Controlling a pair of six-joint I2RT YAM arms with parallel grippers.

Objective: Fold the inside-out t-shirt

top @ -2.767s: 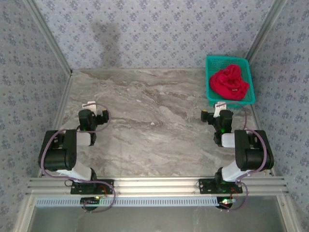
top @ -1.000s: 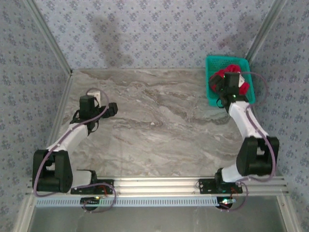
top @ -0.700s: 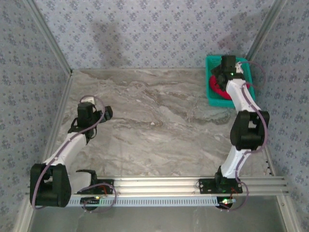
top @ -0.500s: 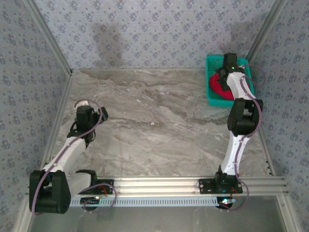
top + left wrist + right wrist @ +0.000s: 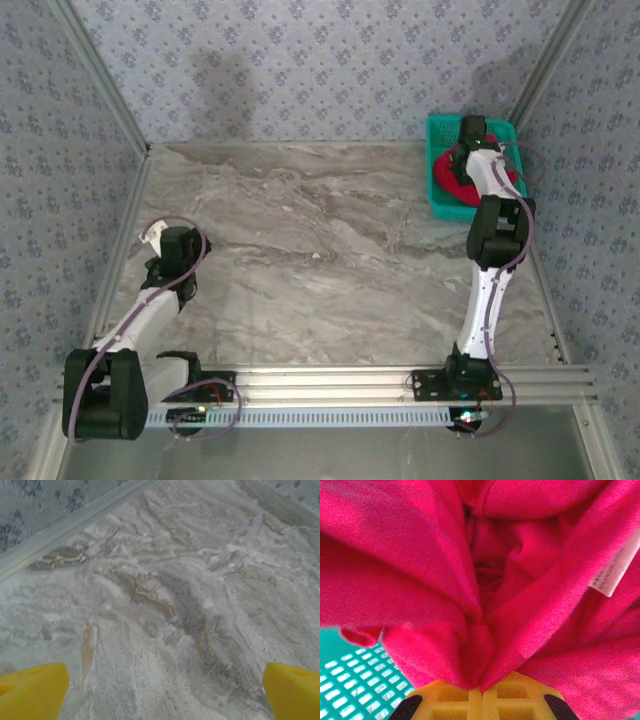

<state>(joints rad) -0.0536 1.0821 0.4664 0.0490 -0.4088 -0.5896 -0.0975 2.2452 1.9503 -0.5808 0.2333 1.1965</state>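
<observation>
White arm links (image 5: 142, 316), black joints (image 5: 98, 400), purple cables (image 5: 204, 246), yellow gripper pads (image 5: 32, 692).

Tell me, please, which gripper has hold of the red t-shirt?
The right gripper, shut on a fold of the t-shirt in the basket; the left gripper hangs open above the table.

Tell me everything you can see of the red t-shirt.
The t-shirt is plain bright red soft cloth, crumpled into a heap of deep folds rather than laid flat. It lies in the teal mesh basket at the far right corner of the table. A small white tag with faint print sticks out on one side. The right gripper is down in the basket, shut on a pinched ridge of the cloth. Sleeves and neckline cannot be made out in the bunch.
</observation>
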